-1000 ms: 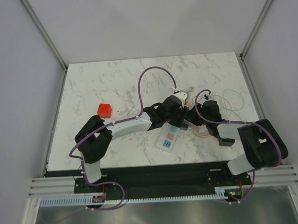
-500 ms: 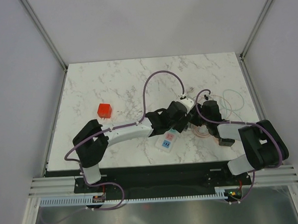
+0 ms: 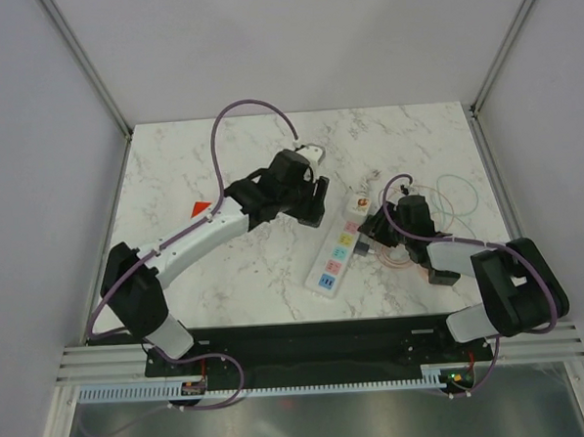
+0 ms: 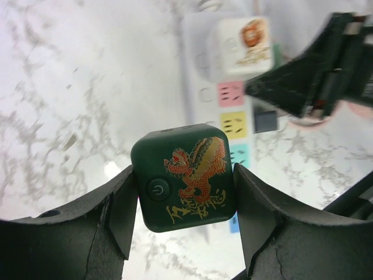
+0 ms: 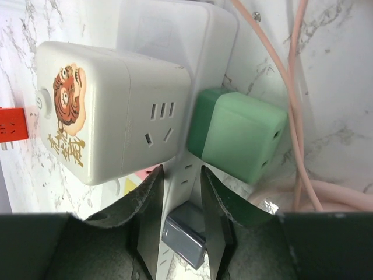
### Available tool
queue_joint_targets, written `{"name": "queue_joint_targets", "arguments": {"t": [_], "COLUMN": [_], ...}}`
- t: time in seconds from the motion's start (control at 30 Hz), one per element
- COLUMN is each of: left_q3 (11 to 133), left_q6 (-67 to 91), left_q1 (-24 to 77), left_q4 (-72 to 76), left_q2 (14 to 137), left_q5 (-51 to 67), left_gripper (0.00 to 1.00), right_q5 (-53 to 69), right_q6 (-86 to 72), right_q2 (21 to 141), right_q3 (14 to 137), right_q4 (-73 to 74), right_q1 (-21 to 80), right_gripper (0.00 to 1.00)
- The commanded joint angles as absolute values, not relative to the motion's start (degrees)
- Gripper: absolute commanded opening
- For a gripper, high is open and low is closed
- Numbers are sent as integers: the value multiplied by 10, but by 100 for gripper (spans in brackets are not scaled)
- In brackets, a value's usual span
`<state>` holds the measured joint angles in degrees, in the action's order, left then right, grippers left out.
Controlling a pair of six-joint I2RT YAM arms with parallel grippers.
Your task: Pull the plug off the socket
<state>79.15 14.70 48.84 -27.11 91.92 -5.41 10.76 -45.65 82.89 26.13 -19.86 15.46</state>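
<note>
The plug, a dark green cube with a red and gold dragon and a power button, hangs clear above the table, and my left gripper is shut on its two sides. In the top view the left gripper is up and to the left of the socket. The socket, a long white strip with coloured labels, lies below the held plug. My right gripper is partly open around the socket's side, near its cable end.
A white cube adapter with a tiger and a light green adapter stay plugged in at the strip's far end. Pink cable loops at the right. A red cube shows beside the left arm.
My left arm has lifted away from the strip and swung left and back with the dark green plug. The strip's coloured labels now show. The right gripper stays on the strip.
</note>
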Motion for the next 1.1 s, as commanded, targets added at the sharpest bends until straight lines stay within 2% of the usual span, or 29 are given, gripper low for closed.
{"name": "queue_joint_targets", "arguments": {"t": [0.0, 0.2, 0.43, 0.63, 1.07], "left_q3": [820, 820, 826, 913, 914], "left_q6": [152, 76, 38, 12, 1], "left_q1": [424, 320, 232, 207, 182], "left_q4": [-388, -496, -514, -571, -606], "left_q2": [903, 927, 982, 1068, 1093], "left_q5": [-8, 18, 4, -22, -47], "left_gripper": [2, 2, 2, 2, 2], "right_q5": [73, 72, 72, 74, 82], "right_q6": [-425, -417, -410, -407, -407], "right_q2": [809, 805, 807, 802, 809], "right_q3": [265, 261, 253, 253, 255], "right_q4": [-124, -120, -121, -118, -128], "right_q1": [154, 154, 154, 154, 154], "right_gripper": [39, 40, 41, 41, 41]}}
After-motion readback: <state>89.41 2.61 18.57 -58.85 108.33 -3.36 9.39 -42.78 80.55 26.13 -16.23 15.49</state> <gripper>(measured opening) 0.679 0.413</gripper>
